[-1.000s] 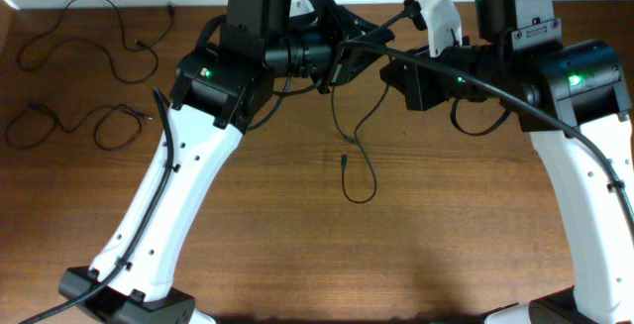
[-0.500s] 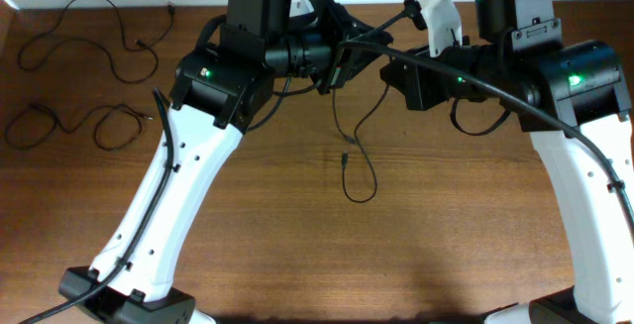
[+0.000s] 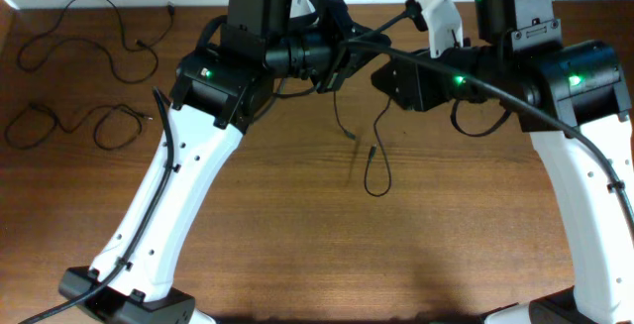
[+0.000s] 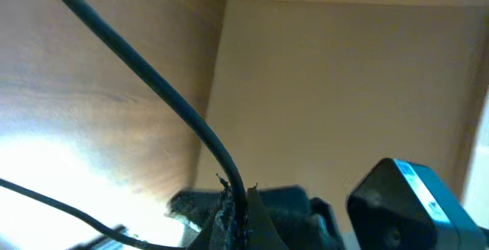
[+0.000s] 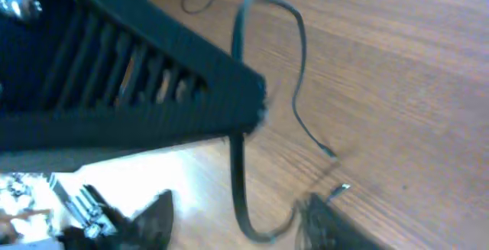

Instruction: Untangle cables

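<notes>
One thin black cable (image 3: 366,176) hangs from between the two grippers, above the wooden table (image 3: 297,255), and loops low with its small silvery plug ends (image 3: 372,151) dangling. My left gripper (image 3: 342,47) is shut on this cable; in the left wrist view the cord (image 4: 153,82) runs straight into the closed jaws (image 4: 235,204). My right gripper (image 3: 381,74) is open. In the right wrist view the cable's loop (image 5: 243,204) hangs free between the spread fingers (image 5: 160,212), touching neither. Two more cables (image 3: 89,27) (image 3: 69,121) lie on the table at the far left.
The left arm's black body (image 5: 137,74) fills the upper left of the right wrist view, close to my right gripper. Both white arm links (image 3: 178,195) (image 3: 584,195) stand over the table's sides. A pale wall (image 4: 344,74) rises behind the table.
My right gripper has opened and let go of the cable. My left gripper has closed fully on it. The hanging loop has swung right and risen a little.
</notes>
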### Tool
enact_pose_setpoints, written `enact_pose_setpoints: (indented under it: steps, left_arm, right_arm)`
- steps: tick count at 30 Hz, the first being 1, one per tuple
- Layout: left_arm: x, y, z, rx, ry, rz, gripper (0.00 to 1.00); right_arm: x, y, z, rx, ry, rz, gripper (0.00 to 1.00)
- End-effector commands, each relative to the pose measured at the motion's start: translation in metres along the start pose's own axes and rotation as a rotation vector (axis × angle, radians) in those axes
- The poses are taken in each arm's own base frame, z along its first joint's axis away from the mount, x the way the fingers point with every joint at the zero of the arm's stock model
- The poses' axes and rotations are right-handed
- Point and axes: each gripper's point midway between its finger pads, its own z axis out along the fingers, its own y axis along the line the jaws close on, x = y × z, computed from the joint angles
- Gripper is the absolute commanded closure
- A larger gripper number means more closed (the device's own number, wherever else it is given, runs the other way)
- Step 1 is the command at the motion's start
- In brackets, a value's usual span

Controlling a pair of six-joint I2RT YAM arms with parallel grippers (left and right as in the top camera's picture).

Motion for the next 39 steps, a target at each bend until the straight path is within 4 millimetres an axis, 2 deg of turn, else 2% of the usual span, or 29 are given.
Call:
enact_pose_setpoints:
  steps: [1,4,8,13,17,21,25,29,31,33,36,39]
  left_arm:
    - [-0.018,0.012,-0.005,-0.088,-0.125,0.186,1.00]
    - [-0.032,0.030,-0.010,-0.197,-0.190,0.359,1.00]
    - [-0.030,0.035,-0.010,-0.241,-0.153,0.617,1.00]
    - [-0.014,0.027,-0.010,-0.181,-0.078,0.680,1.00]
    - [-0.005,0.018,-0.031,-0.171,-0.077,0.783,1.00]
    - [0.012,0.011,-0.059,-0.177,-0.076,0.876,1.00]
    - [0.039,0.009,-0.079,-0.156,-0.014,0.996,1.00]
    - [0.060,0.025,-0.096,-0.203,0.067,1.149,1.00]
    - [0.069,0.039,-0.104,-0.245,0.128,1.223,1.00]
    - [0.067,0.054,-0.110,-0.324,0.147,1.228,1.00]
    - [0.053,0.078,-0.122,-0.497,0.134,1.199,1.00]
    - [0.047,0.094,-0.132,-0.607,0.137,1.177,1.00]
  right_arm:
    - [0.002,-0.019,-0.001,0.092,0.004,0.092,0.32]
    - [0.005,-0.033,-0.007,0.118,0.010,0.128,0.26]
    - [0.010,-0.057,-0.018,0.162,0.017,0.193,0.18]
    - [0.022,-0.085,-0.032,0.225,0.037,0.277,0.14]
    - [0.034,-0.103,-0.041,0.303,0.067,0.315,0.13]
    - [0.034,-0.105,-0.041,0.315,0.068,0.314,0.12]
    - [0.033,-0.105,-0.041,0.315,0.062,0.312,0.12]
    - [0.033,-0.105,-0.041,0.316,0.064,0.312,0.12]
    - [0.033,-0.105,-0.041,0.316,0.063,0.312,0.11]
    - [0.033,-0.105,-0.041,0.316,0.063,0.312,0.11]
    - [0.033,-0.105,-0.041,0.316,0.063,0.312,0.11]
    - [0.033,-0.105,-0.041,0.316,0.063,0.312,0.11]
